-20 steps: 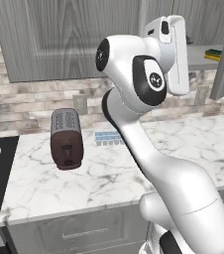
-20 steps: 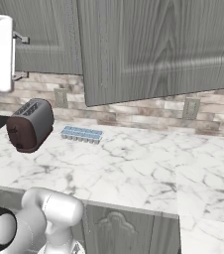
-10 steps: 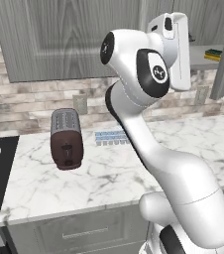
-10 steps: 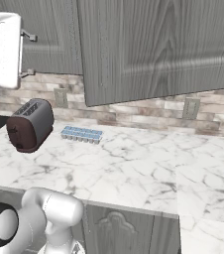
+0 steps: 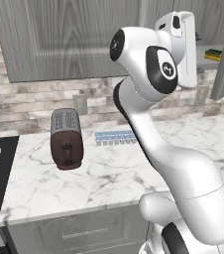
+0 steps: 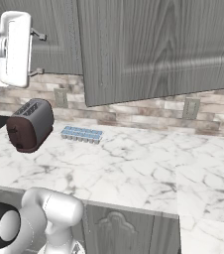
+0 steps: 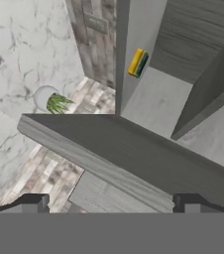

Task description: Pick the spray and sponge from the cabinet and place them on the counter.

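Hand view: sponge (image 7: 138,62) on cabinet (image 7: 158,99) shelf, tool (image 7: 111,202) wide.

The white arm (image 5: 183,178) stands tall. It goes up from its base, bends at a big round elbow with a dark patch, and reaches up high. The hand at the top is turned away from us. The gripper (image 7: 111,202) is wide open, with its two small dark fingertips (image 7: 34,202) far apart. Nothing is between them.
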Controlling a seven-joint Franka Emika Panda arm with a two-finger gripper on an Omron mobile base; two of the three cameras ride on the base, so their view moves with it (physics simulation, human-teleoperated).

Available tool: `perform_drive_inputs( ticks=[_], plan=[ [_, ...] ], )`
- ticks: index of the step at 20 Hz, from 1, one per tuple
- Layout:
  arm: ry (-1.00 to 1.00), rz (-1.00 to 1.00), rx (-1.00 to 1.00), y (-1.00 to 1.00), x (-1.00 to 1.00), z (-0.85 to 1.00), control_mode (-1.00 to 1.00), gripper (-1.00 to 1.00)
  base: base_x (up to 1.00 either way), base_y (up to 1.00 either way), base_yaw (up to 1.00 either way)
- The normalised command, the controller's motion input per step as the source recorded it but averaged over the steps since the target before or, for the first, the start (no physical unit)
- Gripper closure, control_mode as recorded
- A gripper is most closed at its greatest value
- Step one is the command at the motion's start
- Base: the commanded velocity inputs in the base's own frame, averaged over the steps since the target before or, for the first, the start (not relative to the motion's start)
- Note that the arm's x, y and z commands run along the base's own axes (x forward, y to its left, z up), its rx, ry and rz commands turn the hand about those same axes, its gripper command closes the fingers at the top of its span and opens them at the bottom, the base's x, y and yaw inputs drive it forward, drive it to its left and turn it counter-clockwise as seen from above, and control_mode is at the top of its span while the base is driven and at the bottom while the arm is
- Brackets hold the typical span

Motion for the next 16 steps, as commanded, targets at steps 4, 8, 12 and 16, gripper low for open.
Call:
perform_drive_inputs(
  ticks=[4,8,12,16],
  plan=[
    [0.0,0.01,0.0,-0.16,0.15,-0.03,-1.0,-1.0,0.0,0.0,0.0],
    [0.0,0.02,0.0,-0.13,0.2,-0.08,-1.0,-1.0,0.0,0.0,0.0],
    [0.0,0.02,0.0,-0.16,0.14,-0.02,-1.0,-1.0,0.0,0.0,0.0],
    [0.0,0.02,0.0,-0.18,0.02,0.0,-1.0,-1.0,0.0,0.0,0.0]
  ],
)
